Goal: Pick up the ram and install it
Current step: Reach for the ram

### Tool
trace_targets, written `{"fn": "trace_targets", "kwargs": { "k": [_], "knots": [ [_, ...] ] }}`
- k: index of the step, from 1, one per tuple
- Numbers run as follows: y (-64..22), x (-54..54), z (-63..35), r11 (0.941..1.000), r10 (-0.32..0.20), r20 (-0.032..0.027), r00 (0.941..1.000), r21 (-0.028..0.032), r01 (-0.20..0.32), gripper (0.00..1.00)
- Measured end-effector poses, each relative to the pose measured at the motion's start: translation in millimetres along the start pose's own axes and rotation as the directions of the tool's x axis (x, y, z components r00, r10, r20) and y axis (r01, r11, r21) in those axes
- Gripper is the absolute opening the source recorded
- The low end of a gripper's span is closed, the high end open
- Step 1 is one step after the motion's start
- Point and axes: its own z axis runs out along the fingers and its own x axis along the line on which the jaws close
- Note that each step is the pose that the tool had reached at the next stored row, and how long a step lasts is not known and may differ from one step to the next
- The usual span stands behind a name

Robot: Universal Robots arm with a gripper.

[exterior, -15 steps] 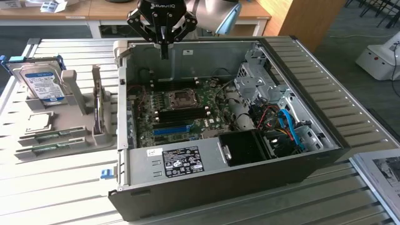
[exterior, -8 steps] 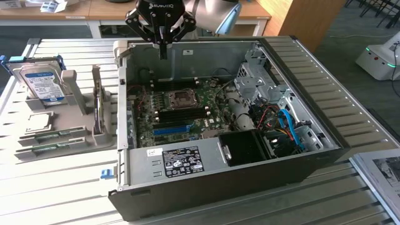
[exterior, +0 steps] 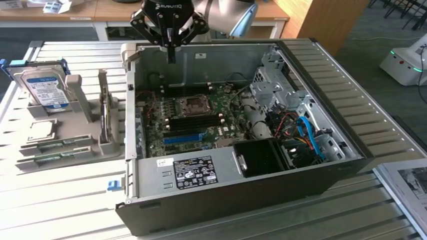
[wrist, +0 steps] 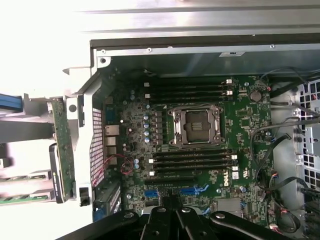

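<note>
Pincer closed above open computer case, ram on grey rack

I see the open desktop computer case as dull bare sheet metal inside, matt black outside. The pale slatted worktop looks like smooth painted metal (slightly shiny); the grey parts holder, matt plastic; my black tool, satin.

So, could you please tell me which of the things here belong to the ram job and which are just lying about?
For the job: tool, shut, above the computer case; ram sticks in the grey tray; memory slots on the motherboard.
Lying about: hard drive; square chip; small blue clip on the table.
</note>
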Motion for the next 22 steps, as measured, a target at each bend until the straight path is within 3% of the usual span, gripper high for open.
{"fn": "trace_targets", "kwargs": {
  "k": [22],
  "knots": [
    [-1.2, 17.9, -0.5, 1.0000, 0.000, 0.0025, 1.0000, -0.0002, 0.000, 0.10]
  ]
}}
